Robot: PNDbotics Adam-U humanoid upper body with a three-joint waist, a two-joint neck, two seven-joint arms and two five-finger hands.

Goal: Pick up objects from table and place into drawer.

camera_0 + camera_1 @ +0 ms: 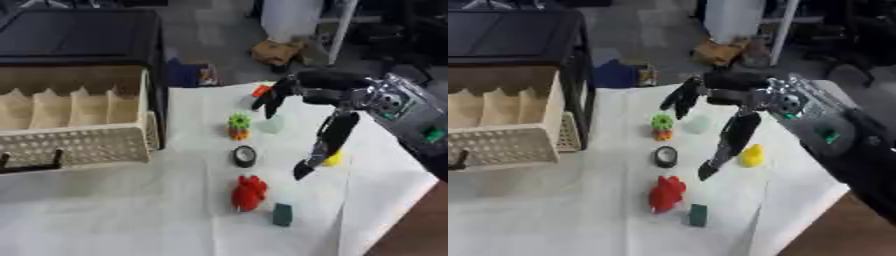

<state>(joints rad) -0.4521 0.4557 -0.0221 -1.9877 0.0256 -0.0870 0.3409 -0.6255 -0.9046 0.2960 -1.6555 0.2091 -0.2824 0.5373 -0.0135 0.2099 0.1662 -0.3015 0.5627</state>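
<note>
My right hand [325, 102] hovers over the right side of the table, open, fingers spread and pointing down-left, thumb reaching down beside a yellow toy [752, 155]. Its fingertips hang above a pale translucent object [271, 124] and hold nothing. Along the cloth lie a green and orange gear toy [238, 125], a black round roll [244, 156], a red toy [248, 193] and a dark green block [282, 214]. A small red piece [261, 90] sits behind the fingers. The open drawer [79, 145] with beige dividers stands at the left. My left hand shows in neither view.
A white cloth [131, 210] covers the table, whose right edge runs diagonally at the lower right. Behind the drawer stands a dark cabinet [79, 30]. A blue box [188, 74] and a cardboard box [276, 51] lie on the floor beyond.
</note>
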